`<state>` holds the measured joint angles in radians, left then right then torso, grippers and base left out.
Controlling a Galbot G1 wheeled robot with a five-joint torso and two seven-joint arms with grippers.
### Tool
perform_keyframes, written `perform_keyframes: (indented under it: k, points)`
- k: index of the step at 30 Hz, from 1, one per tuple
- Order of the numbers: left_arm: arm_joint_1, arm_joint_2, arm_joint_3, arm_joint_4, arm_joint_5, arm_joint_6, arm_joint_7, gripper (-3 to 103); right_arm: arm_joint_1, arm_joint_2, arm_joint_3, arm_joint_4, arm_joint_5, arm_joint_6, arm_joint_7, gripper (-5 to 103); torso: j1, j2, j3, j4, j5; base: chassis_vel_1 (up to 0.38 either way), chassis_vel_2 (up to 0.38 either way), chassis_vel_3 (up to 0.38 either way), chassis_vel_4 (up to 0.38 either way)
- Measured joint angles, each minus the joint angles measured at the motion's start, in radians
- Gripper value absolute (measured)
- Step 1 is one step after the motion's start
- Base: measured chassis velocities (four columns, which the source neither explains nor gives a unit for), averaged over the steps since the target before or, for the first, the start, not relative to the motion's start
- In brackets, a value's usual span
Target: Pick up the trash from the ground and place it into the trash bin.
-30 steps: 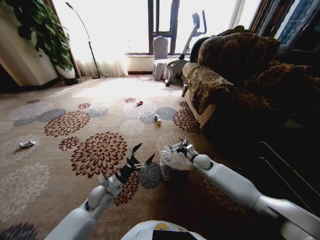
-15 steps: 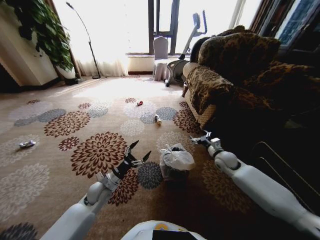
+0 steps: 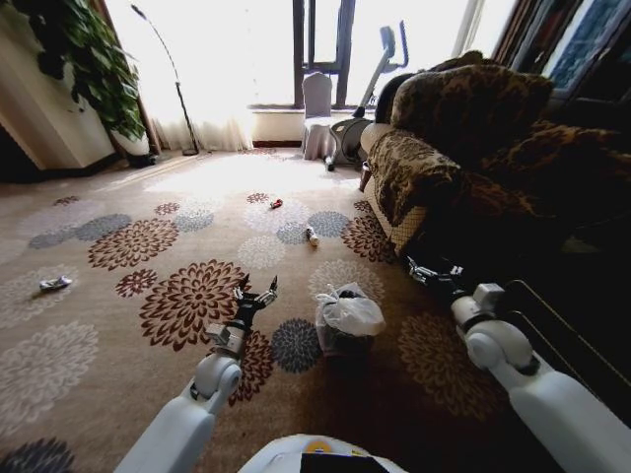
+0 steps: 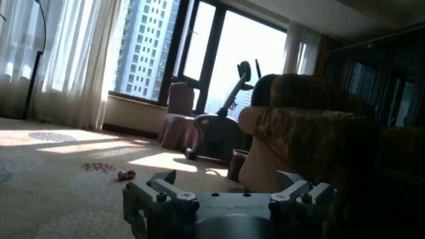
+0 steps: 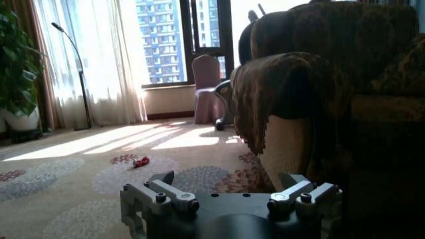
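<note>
Between open claws (image 3: 255, 288), trash bin (image 3: 344, 338)

brown sofa (image 3: 463, 148), exercise bike (image 3: 370, 94), potted plant (image 3: 84, 69), floral carpet (image 3: 128, 246)

Open carpet (image 3: 148, 197) — sofa (image 3: 463, 168) blocks right.

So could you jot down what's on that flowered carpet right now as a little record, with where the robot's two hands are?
bin: small round black bucket lined with a crinkled white plastic bag, on the carpet between the arms
litter: small bottle lying mid-carpet; small red scrap farther off; white scrap far to the robot's left
left hand: open, empty, raised left of the bucket
right hand: empty, near the brown patterned sofa
</note>
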<state>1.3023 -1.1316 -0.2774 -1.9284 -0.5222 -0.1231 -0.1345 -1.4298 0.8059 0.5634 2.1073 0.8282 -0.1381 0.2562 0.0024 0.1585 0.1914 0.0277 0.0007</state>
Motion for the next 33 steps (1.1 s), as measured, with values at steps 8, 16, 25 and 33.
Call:
perform_keyframes:
  k: [8, 16, 25, 33]
  points:
    - [-0.026, 0.091, 0.025, 0.027, 0.146, 0.07, 0.116, 101, -0.121, 0.092, 0.023, 0.041, -0.063, -0.021, -0.033, 100, 0.0, 0.0, 0.0, 0.0011, -0.0012, -0.007, -0.056, 0.03, 0.063]
    - [0.029, 0.102, -0.011, 0.034, 0.22, 0.107, 0.151, 98, -0.108, 0.114, -0.085, 0.024, -0.087, -0.044, -0.055, 100, 0.0, 0.0, 0.0, 0.0007, -0.001, -0.063, -0.1, 0.045, 0.099]
    - [0.099, 0.097, -0.017, 0.042, 0.286, 0.085, 0.227, 100, 0.117, 0.094, -0.331, -0.077, -0.028, -0.125, -0.042, 100, 0.0, 0.0, 0.0, 0.0017, -0.0005, -0.004, -0.007, 0.001, 0.001]
    - [0.09, 0.05, 0.0, 0.101, 0.269, 0.023, 0.226, 103, 0.231, 0.066, -0.44, -0.182, 0.024, -0.199, -0.042, 103, 0.0, 0.0, 0.0, 0.0015, -0.0006, 0.0, 0.0, 0.0, 0.0]
